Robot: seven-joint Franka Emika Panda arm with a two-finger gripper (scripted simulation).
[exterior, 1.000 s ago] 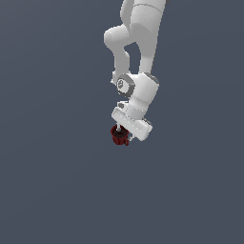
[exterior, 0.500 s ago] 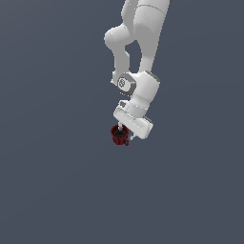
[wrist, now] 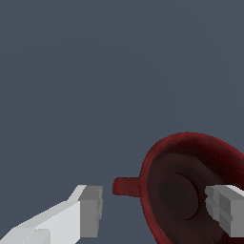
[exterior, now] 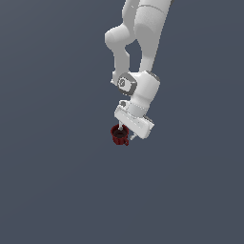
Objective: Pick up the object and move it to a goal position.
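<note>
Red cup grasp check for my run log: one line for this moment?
gripper: open | red cup: one finger inside, other beside its nub | not gripped

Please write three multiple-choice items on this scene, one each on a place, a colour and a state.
1. Where is the cup relative to the end effector?
A. Far off to one side
B. At the fingertips, one finger over its hollow and one outside by the nub
C. Above the wrist

2. What colour is the cup?
A. Dark red
B. Green
C. Yellow

3. How do the end effector's fingers stand?
A. Pressed flat together
B. Apart, with a gap between them
C. Hidden from both views

Answers: 1 B, since the wrist view shows one finger over the hollow and the other beyond the nub; 2 A, as both views show dark red; 3 B, since the wrist view shows a clear gap.
</note>
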